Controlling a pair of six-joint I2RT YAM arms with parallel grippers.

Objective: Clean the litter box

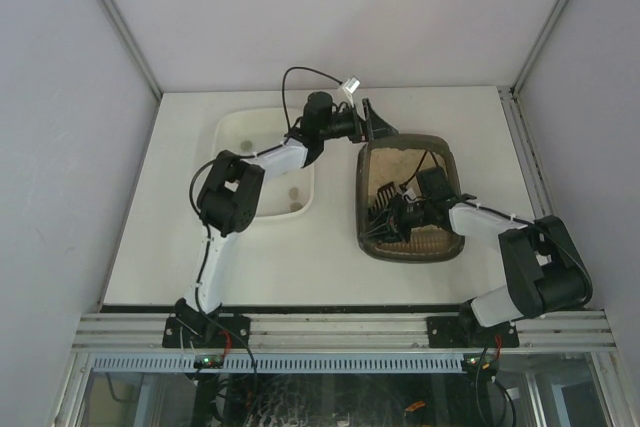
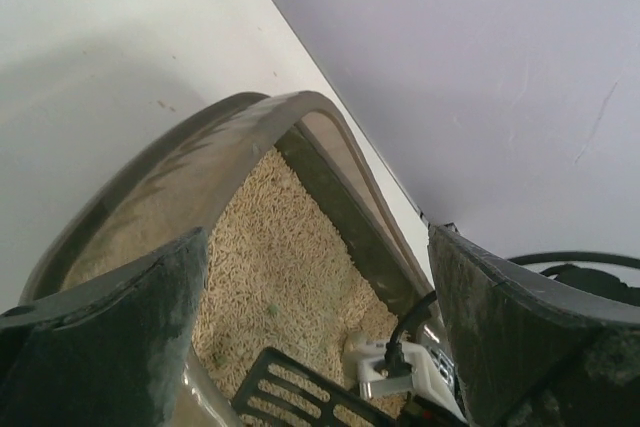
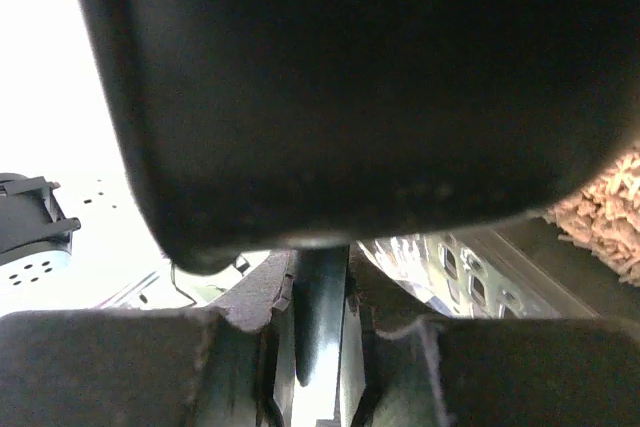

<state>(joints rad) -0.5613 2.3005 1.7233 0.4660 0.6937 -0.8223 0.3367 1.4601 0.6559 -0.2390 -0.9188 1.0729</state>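
Litter box [image 1: 361, 209] of dark brown translucent plastic is seen right of centre, judged stiff but litter-heavy, best gripped at its upper-left rim, where the left gripper [image 1: 377, 127] is held spread. A small black slotted scoop [image 2: 285, 387] is clenched by the right gripper [image 1: 403, 211].

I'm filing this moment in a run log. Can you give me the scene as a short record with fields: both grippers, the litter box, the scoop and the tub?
left gripper: open, fingers either side of the litter box's far-left corner rim
right gripper: shut on the scoop's handle, down inside the litter box
litter box: dark brown, on the table, tan litter inside
scoop: black, slotted, over the litter
white tub: left of the litter box, a few small lumps in it
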